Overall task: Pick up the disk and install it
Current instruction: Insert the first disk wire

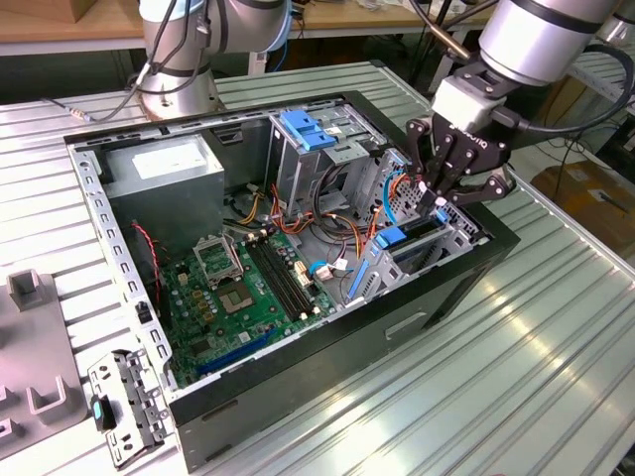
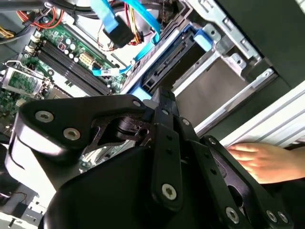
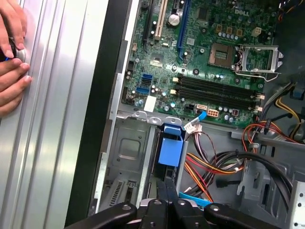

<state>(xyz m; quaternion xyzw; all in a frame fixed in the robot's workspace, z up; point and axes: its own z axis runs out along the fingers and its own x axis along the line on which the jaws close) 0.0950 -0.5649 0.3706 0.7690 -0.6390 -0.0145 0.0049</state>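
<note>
The disk [image 1: 407, 238] stands on edge in the drive bay at the exterior view's right end of the open computer case [image 1: 298, 392]. Its dark body and blue carrier frame show in the second wrist view [image 2: 171, 57], and its blue end tab in the first wrist view [image 3: 171, 150]. My gripper [image 1: 434, 205] hangs just above the disk's upper edge, its black fingers [image 3: 164, 195] drawn together with nothing visible between them. In the second wrist view the fingertips [image 2: 164, 95] end right at the disk's frame. Whether they touch it I cannot tell.
Inside the case lie the green motherboard [image 1: 238, 288], a tall grey cage with a blue handle [image 1: 303, 129], a power supply [image 1: 164, 174] and loose cables [image 1: 327, 213]. A person's hand [image 3: 12, 52] rests on the ribbed table beside the case. A metal bracket [image 1: 124, 402] lies at the exterior view's left.
</note>
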